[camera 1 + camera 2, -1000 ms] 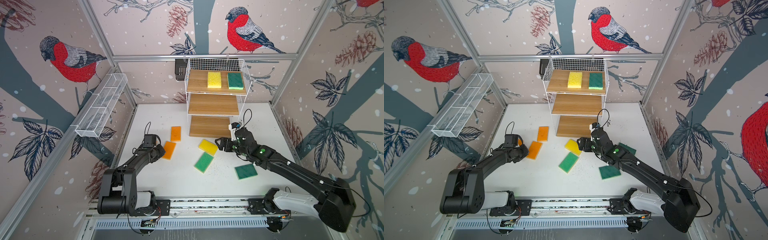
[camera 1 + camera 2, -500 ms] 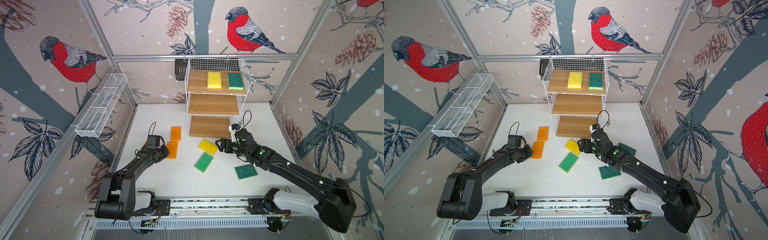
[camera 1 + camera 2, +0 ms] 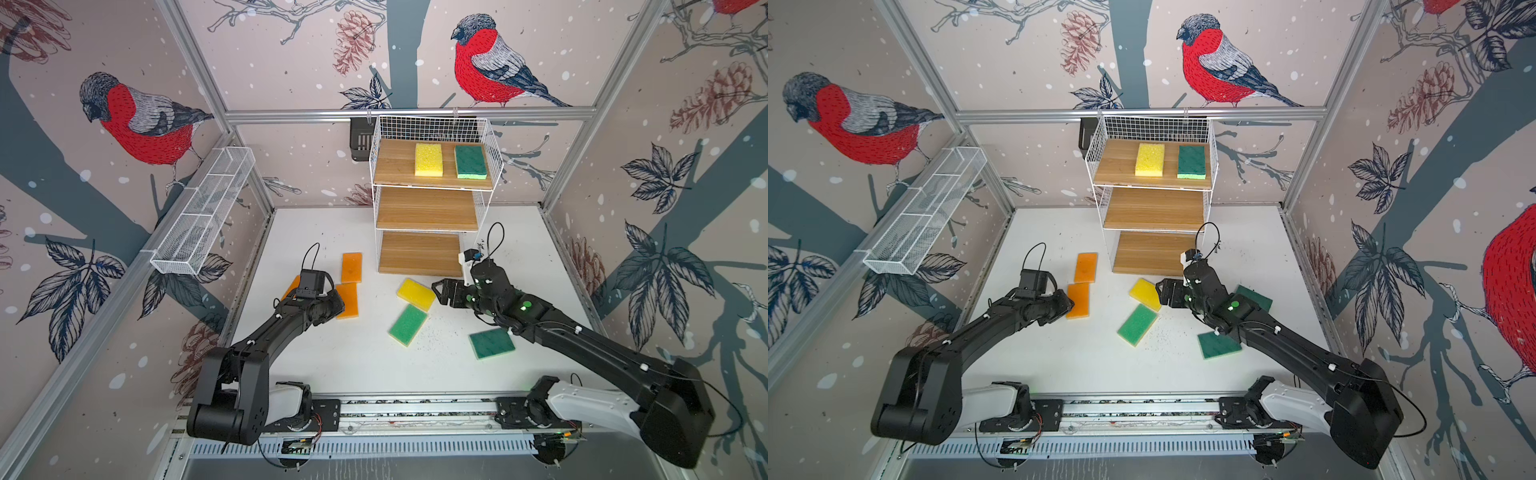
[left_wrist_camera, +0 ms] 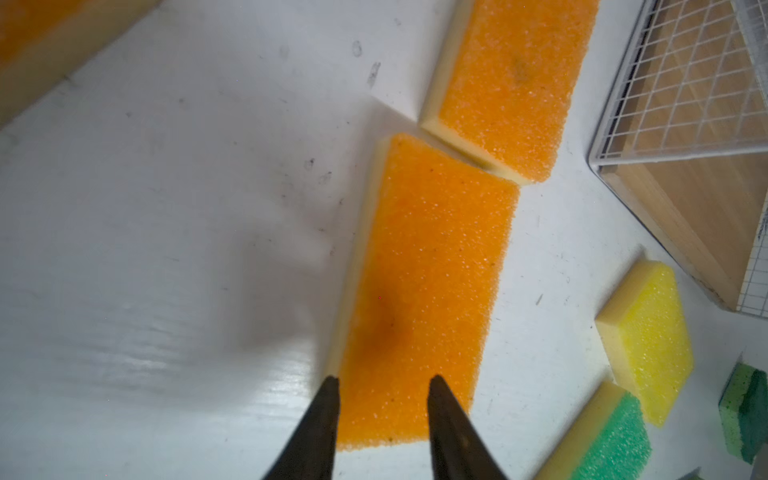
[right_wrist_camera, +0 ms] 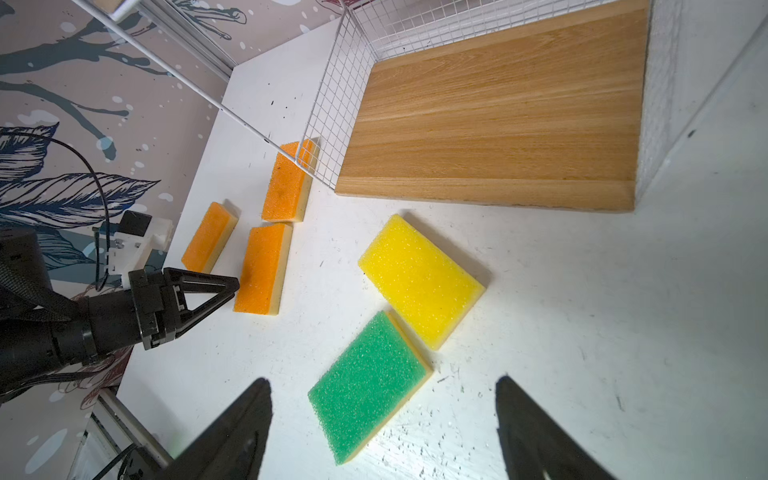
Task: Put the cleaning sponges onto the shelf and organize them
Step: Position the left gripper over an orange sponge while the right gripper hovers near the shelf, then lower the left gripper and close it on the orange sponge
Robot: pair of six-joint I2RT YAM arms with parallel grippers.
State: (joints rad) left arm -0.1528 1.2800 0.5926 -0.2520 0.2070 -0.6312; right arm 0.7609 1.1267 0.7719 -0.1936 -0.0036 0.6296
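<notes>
Left gripper [image 4: 384, 386] lined up on an orange sponge [image 4: 424, 270], looks dicey

The sponge lies flat on the table [image 4: 166, 208], left of the shelf [image 3: 424, 208], with its corner against a second orange one [image 4: 507, 83]. The fingers [image 4: 328, 407] are only partway apart, narrower than the sponge, and hold nothing. Closing now would probably dent the foam or shove it into its neighbour. Right gripper [image 5: 382, 390] gapes wide and empty beside the yellow sponge [image 3: 415, 294].

Bullfinch-wallpaper walls [image 3: 291, 62], white tabletop [image 3: 353, 365]

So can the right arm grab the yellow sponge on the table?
Probably yes. On the right arm, the jaws stand wide open right beside that flat yellow foam sponge, with nothing between them.
</notes>
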